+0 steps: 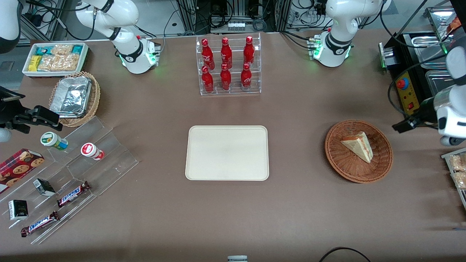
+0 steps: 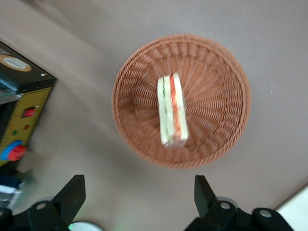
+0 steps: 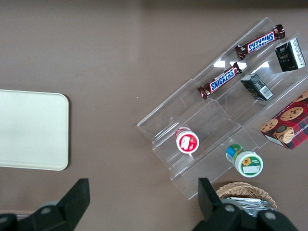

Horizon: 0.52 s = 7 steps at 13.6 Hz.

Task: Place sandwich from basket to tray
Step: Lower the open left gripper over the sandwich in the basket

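The sandwich (image 1: 358, 145), a pale bread wedge, lies in the round reddish-brown woven basket (image 1: 349, 168) toward the working arm's end of the table. The left wrist view shows the sandwich (image 2: 172, 109) with its red and green filling edge up, in the middle of the basket (image 2: 216, 96). My gripper (image 1: 400, 126) hangs above the bare table beside the basket, apart from it. Its fingers stand wide open in the wrist view, and the gripper (image 2: 139, 192) holds nothing. The cream tray (image 1: 227, 153) lies flat at the table's middle with nothing on it.
A yellow control box with a red button (image 1: 406, 91) stands close to my gripper, with snack packets (image 1: 457, 169) nearer the camera. A rack of red bottles (image 1: 228, 65) stands farther back than the tray. An acrylic shelf of sweets (image 1: 72, 171) and a foil-lined basket (image 1: 74, 96) lie toward the parked arm's end.
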Available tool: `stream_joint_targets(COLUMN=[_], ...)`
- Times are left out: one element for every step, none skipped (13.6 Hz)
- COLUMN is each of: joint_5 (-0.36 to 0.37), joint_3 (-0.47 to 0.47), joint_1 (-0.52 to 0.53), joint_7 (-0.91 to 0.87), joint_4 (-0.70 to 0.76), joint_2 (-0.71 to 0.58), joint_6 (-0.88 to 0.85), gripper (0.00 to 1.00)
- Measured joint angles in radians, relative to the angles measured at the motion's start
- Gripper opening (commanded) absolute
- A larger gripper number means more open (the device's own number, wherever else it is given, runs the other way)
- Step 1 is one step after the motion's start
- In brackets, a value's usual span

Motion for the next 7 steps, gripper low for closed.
stream_joint_targets(joint_5=[-0.009,-0.021,-0.034,-0.048,-0.058,-0.061,-0.062], joint_3=[0.0,-0.001,-0.001,-0.001,-0.001,-0.001,-0.001], joint_1=[0.0,0.0,0.0,0.0,0.0,0.0,0.0], joint_7=[-0.06,-0.114,-0.155,-0.188,-0.216,-0.244,-0.271], joint_4=[-0.036,-0.068,-0.089,-0.101,-0.113,-0.133,-0.165], joint_2=[0.007,0.015,0.026,0.042,0.058,0.072,0.084], joint_6=[0.057,0.107,0.142,0.168,0.193,0.234,0.288], gripper=[1.0,1.0,1.0,1.0,1.0,1.0,1.0])
